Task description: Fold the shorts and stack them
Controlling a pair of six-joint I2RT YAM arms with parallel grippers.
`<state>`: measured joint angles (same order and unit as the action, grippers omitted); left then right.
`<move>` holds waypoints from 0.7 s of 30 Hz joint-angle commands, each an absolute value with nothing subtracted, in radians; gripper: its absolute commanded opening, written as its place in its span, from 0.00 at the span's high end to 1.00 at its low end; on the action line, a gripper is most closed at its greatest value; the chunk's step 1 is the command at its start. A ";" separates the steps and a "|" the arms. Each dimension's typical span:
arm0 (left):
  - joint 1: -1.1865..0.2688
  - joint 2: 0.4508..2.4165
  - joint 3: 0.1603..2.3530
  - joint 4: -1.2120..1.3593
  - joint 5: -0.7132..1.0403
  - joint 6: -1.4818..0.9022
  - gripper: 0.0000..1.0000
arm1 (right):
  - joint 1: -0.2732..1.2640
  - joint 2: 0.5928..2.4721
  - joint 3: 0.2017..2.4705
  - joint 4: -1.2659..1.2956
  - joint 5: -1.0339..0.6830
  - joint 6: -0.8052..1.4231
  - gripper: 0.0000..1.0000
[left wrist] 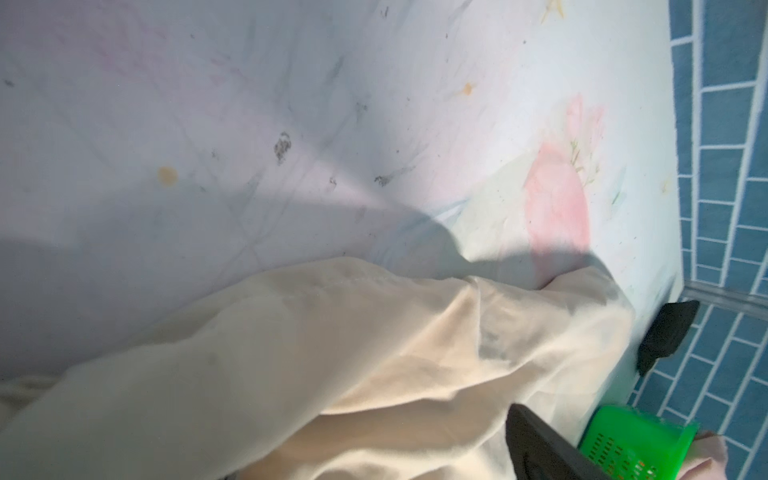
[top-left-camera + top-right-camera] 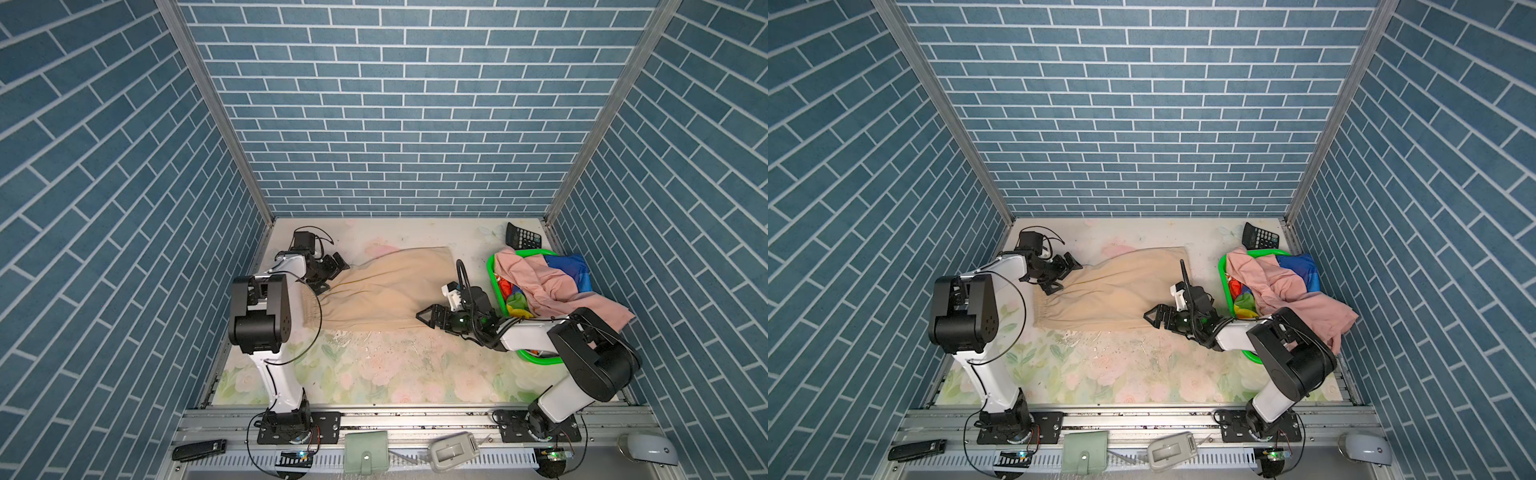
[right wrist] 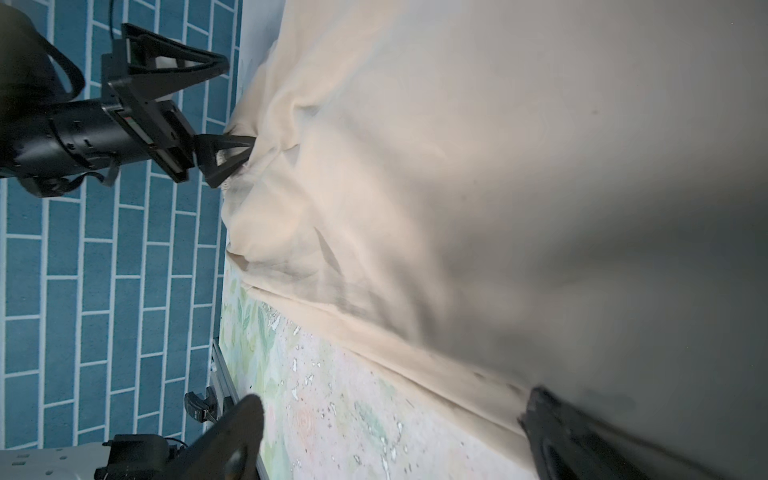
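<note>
The beige shorts (image 2: 382, 291) (image 2: 1113, 291) lie spread flat across the middle of the table, waistband to the left. My left gripper (image 2: 332, 274) (image 2: 1063, 275) (image 3: 224, 110) stands open at the waistband's far corner, with one fingertip (image 3: 232, 151) pressed into the bunched cloth. My right gripper (image 2: 430, 316) (image 2: 1154, 318) (image 3: 390, 432) is open at the near hem on the right. One of its fingers is over bare table, the other on the cloth edge. The pink shorts (image 2: 557, 286) (image 2: 1287, 286) and the rainbow shorts (image 2: 569, 266) (image 2: 1302, 266) are heaped in the green basket.
The green mesh basket (image 2: 494, 274) (image 2: 1223, 270) (image 1: 602, 440) stands at the right, by my right arm. A black calculator (image 2: 523, 239) (image 2: 1260, 237) lies in the far right corner. A green wallet (image 2: 365, 451) and other small items sit on the front rail.
</note>
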<state>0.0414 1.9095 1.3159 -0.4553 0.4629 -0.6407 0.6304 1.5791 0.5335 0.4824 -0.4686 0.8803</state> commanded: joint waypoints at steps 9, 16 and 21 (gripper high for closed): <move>0.087 1.577 1.204 -0.637 0.110 -0.421 0.00 | 0.582 1.356 0.675 -0.053 -0.347 0.635 0.01; 0.170 1.495 0.934 -0.448 0.185 -0.456 0.01 | 0.526 1.394 0.731 -0.082 -0.401 0.616 0.01; 0.170 1.581 0.933 -0.410 0.239 -0.456 0.06 | 0.502 1.393 0.725 -0.087 -0.425 0.610 0.01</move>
